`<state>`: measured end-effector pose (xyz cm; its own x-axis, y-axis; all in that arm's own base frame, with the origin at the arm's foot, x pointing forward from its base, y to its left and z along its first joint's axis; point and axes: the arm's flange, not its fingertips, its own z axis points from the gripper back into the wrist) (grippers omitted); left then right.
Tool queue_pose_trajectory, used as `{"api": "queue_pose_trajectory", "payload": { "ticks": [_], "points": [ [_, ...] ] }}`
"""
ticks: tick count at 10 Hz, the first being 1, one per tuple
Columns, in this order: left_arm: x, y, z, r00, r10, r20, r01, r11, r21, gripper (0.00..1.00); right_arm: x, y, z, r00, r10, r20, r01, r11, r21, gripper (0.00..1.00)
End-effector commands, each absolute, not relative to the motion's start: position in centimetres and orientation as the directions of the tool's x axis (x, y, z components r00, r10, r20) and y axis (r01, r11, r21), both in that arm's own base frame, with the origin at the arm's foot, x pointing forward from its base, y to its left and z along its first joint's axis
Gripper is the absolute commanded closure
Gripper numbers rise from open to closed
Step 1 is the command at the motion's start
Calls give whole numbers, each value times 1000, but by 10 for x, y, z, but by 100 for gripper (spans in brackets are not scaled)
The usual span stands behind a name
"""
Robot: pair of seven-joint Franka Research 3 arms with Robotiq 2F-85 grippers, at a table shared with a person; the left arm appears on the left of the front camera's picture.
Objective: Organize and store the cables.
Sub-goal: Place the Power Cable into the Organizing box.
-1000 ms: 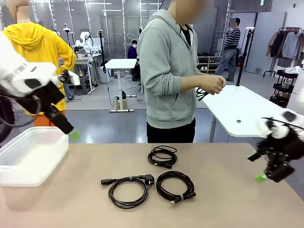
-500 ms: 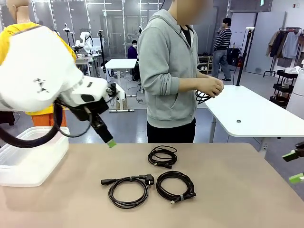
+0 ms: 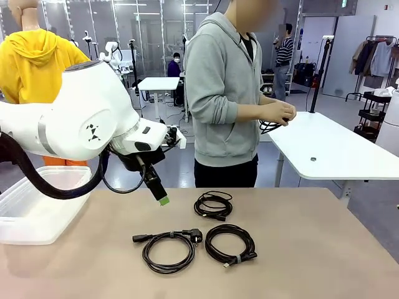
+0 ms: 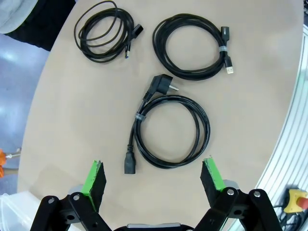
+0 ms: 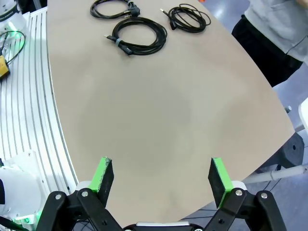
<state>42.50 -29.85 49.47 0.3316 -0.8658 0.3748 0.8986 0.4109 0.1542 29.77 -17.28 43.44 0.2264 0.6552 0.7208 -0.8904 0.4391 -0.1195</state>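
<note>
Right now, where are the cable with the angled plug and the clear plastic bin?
angled-plug cable (image 4: 159, 82), left wrist view, on its plug head.
clear plastic bin (image 3: 37, 221), front view, on its front wall.

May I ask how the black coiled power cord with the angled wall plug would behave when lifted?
The black coiled power cord looks floppy, so its thin loops would probably sag from a grip. One small tie binds them, so they should stay together. Its two plug ends would likely dangle.
</note>
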Motion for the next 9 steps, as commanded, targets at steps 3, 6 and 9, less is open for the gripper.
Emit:
{"api": "queue_pose_trajectory", "payload": {
  "ticks": [3, 6, 9],
  "points": [
    [421, -291, 502, 338, -862, 379, 895, 419, 155, 0, 305, -166, 433, 216, 664, 716, -897, 425, -123, 0],
    [442, -325, 484, 199, -961, 191, 936, 245, 254, 0, 305, -166, 433, 216, 664, 716, -897, 425, -123, 0],
    [463, -344, 462, 103, -990, 101, 964, 124, 234, 0, 305, -166, 433, 216, 664, 716, -897, 425, -123, 0]
  ]
}}
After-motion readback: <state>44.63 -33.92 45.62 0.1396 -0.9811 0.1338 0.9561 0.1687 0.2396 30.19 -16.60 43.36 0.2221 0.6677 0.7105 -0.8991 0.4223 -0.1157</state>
